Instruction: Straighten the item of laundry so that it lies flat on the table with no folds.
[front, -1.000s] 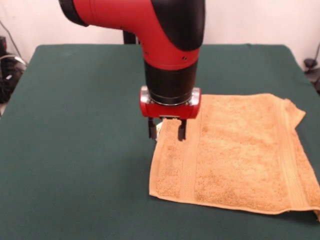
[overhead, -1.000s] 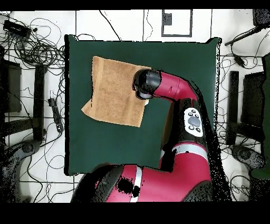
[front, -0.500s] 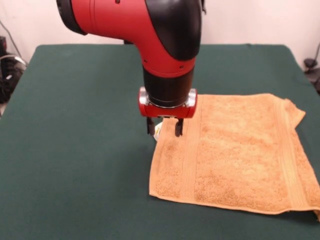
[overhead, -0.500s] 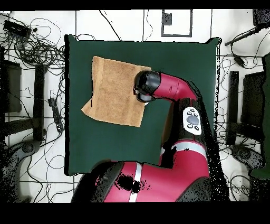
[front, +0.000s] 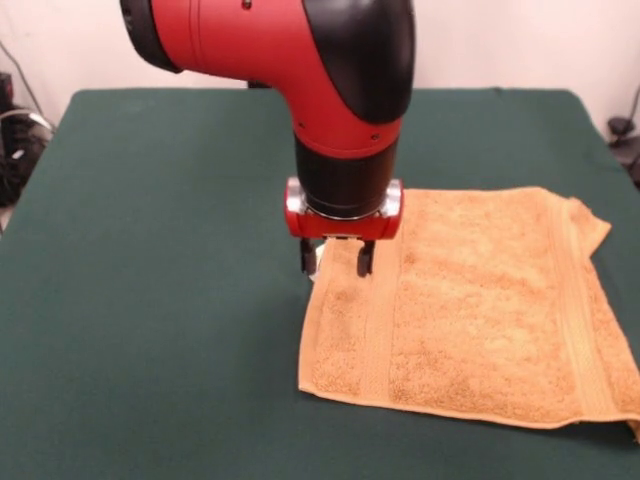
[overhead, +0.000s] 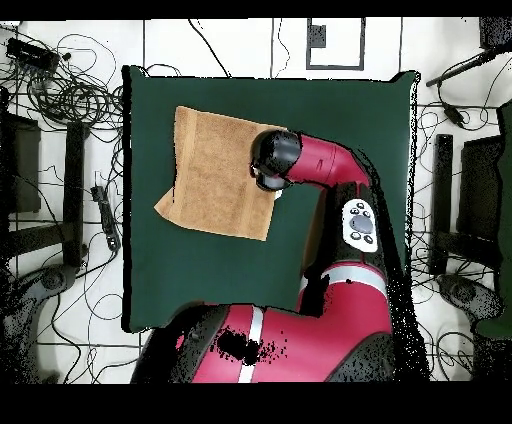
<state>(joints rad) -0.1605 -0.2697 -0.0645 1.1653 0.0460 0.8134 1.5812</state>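
The item of laundry (front: 470, 310) is a golden-orange towel spread on the right part of the green table (front: 150, 250). It lies mostly flat, but its far right corner (front: 590, 222) is rumpled and folded over. My gripper (front: 337, 260) hangs just over the middle of the towel's left edge, open, with its fingers (front: 307, 258) either side of the edge and a small white tag between them. In the overhead view the towel (overhead: 215, 175) shows with one corner (overhead: 165, 208) jutting out. There the arm's wrist (overhead: 276, 158) hides the gripper.
Cables (overhead: 70, 95), stands and black equipment (overhead: 445, 190) lie on the floor around the table (overhead: 340, 110). The arm's red body (overhead: 330, 300) covers the table edge nearest the base.
The gripper swayed slightly to the left and came back right over the same towel edge. The towel has not moved.
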